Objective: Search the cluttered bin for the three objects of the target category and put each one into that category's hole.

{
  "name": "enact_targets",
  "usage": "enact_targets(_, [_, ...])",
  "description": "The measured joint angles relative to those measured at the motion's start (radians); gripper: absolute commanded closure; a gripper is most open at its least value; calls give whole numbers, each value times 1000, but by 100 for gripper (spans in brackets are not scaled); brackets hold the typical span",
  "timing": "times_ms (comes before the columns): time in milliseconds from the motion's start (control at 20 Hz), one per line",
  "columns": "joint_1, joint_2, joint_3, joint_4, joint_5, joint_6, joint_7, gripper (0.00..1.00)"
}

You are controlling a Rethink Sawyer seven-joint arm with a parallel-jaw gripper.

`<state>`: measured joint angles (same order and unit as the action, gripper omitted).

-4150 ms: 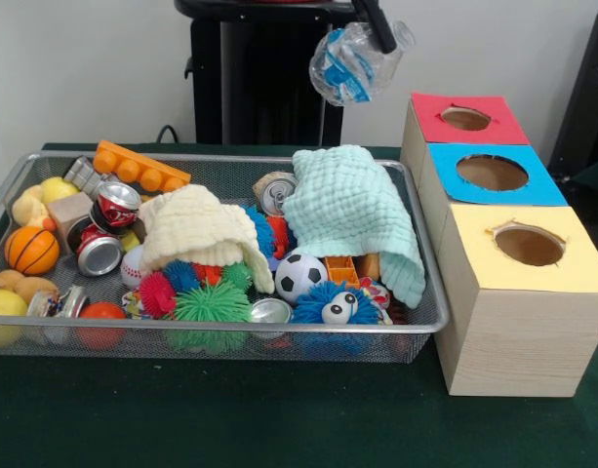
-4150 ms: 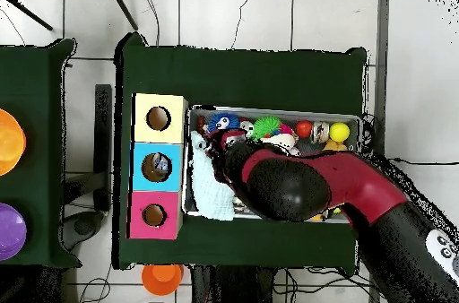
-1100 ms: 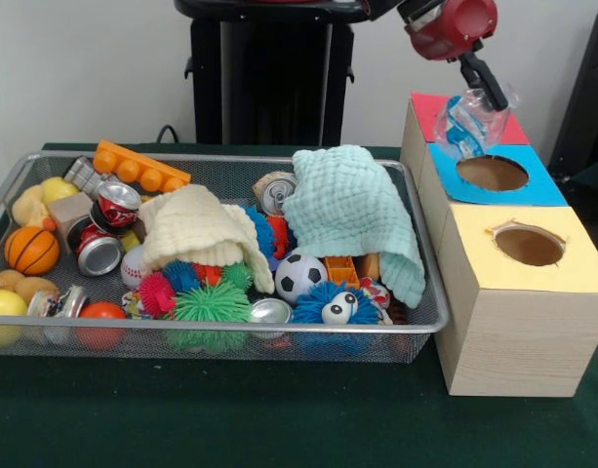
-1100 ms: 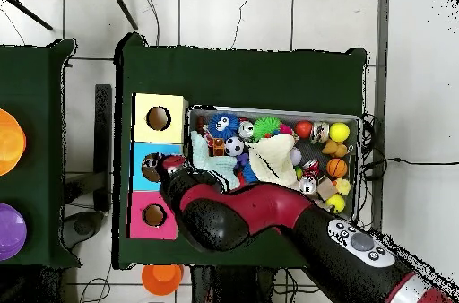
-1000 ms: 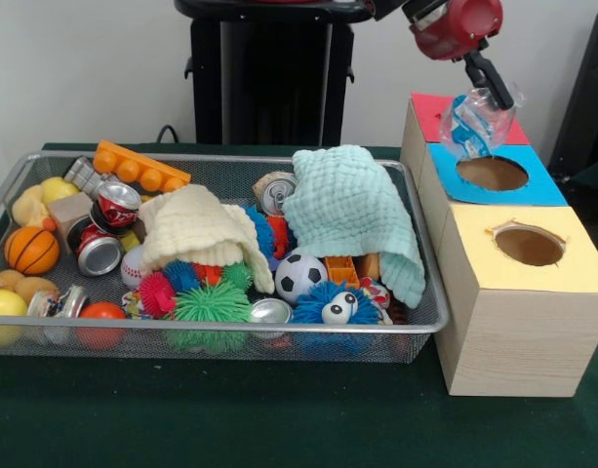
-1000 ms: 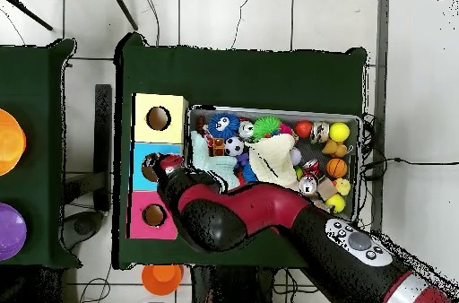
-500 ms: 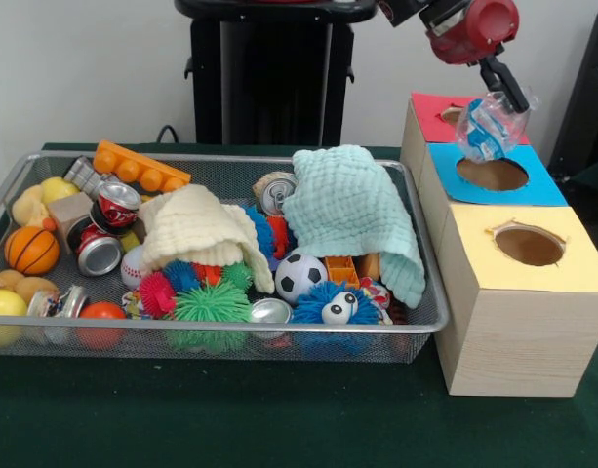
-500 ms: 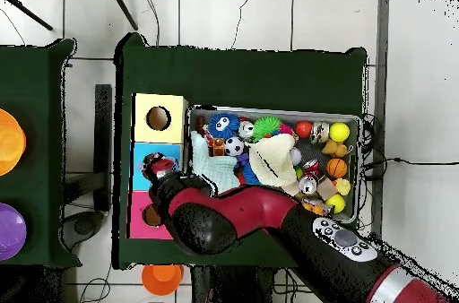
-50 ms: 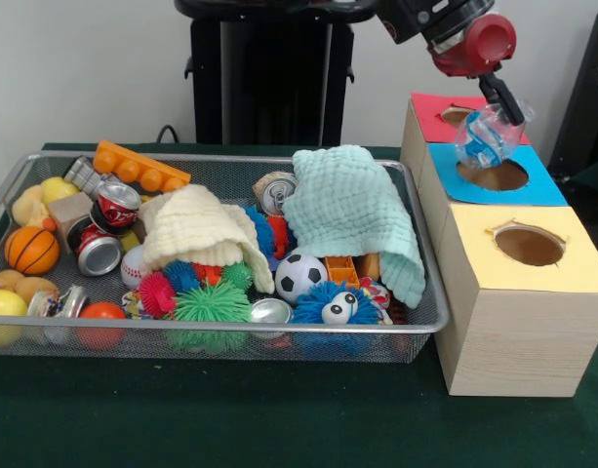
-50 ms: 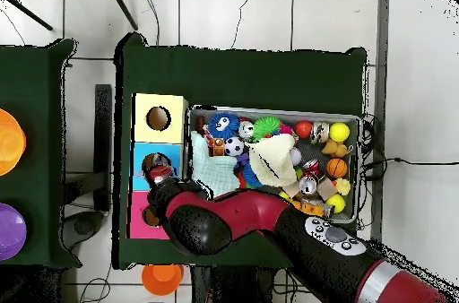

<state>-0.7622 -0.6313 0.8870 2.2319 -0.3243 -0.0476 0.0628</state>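
Shifted over the blue hole [image 9: 493, 175], claw [image 9: 500, 101] grips crumpled clear bottle [image 9: 484, 136].

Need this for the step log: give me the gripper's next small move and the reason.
Probably lower a little, then release. The gripper holds a crushed plastic bottle right above the hole in the blue box, its bottom about at the rim, so it looks lined up to drop in.

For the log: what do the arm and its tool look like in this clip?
The arm is bulky and rounded, glossy red and black, with a grey section bearing round buttons and a silvery band further back. In the front view its last joint is a red cylinder on black housing. The tool is slim and black.
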Motion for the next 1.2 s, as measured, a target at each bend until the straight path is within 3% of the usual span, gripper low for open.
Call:
enact_targets(650, [0,13,-4,29,-12,-7,0,100])
enact_targets(1200, [-1,29,-3,31,-37,-70,0,100])
